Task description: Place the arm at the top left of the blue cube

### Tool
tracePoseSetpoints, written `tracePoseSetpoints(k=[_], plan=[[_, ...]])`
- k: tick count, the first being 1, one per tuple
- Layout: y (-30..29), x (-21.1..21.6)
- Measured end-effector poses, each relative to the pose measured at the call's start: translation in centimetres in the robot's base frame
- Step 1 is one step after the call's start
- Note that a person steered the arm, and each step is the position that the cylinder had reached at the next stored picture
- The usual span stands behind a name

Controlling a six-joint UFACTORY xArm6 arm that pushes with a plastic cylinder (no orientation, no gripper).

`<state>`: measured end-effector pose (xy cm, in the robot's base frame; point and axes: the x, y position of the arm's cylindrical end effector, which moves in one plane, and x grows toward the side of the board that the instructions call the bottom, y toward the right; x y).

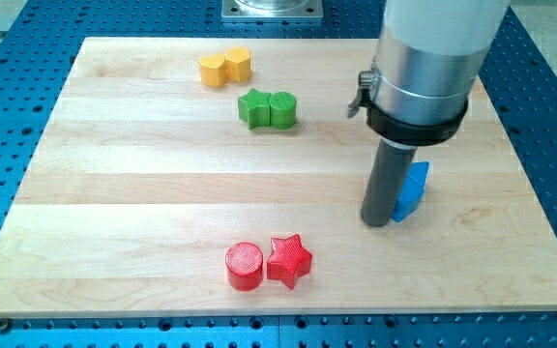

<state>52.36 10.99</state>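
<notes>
The blue block sits on the wooden board at the view's right, partly hidden behind the rod; its full shape cannot be made out. My tip rests on the board at the blue block's left, close against its lower left side. The rod rises from there to a grey and white arm body at the view's top right.
A red cylinder and a red star lie side by side near the view's bottom. A green star and a green cylinder touch at upper middle. Two yellow blocks sit near the top edge.
</notes>
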Motion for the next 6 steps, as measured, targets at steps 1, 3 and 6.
tracePoseSetpoints(k=[1, 3, 6], plan=[[-1.9, 2.6], [0.1, 5.2], [-5.8, -4.0]])
